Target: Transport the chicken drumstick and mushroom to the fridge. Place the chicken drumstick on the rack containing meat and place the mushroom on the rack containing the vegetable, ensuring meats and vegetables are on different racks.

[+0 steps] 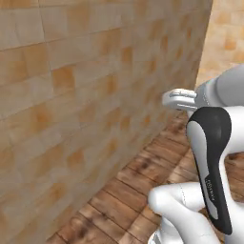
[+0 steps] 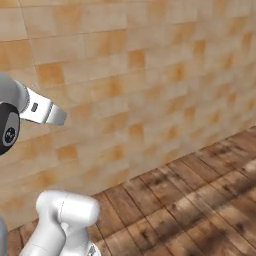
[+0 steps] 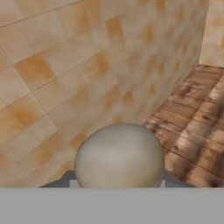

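Note:
A rounded grey-beige mushroom (image 3: pixel 119 157) sits right in front of the hand camera, its cap covering the spot where the fingertips rise. My gripper (image 3: pixel 118 184) is shut on it, with dark finger parts just showing at either side of the cap's base. In the left base view the white hand (image 1: pixel 177 99) reaches out towards the tiled wall at mid height. In the right base view the hand (image 2: pixel 46 111) points right along that wall. The chicken drumstick and the fridge are out of view.
A tan and orange tiled wall (image 1: pixel 71 109) stands close ahead and to the left. A second wall (image 1: pixel 224 38) meets it at a far corner. Dark wooden floorboards (image 2: pixel 200 200) stretch away to the right.

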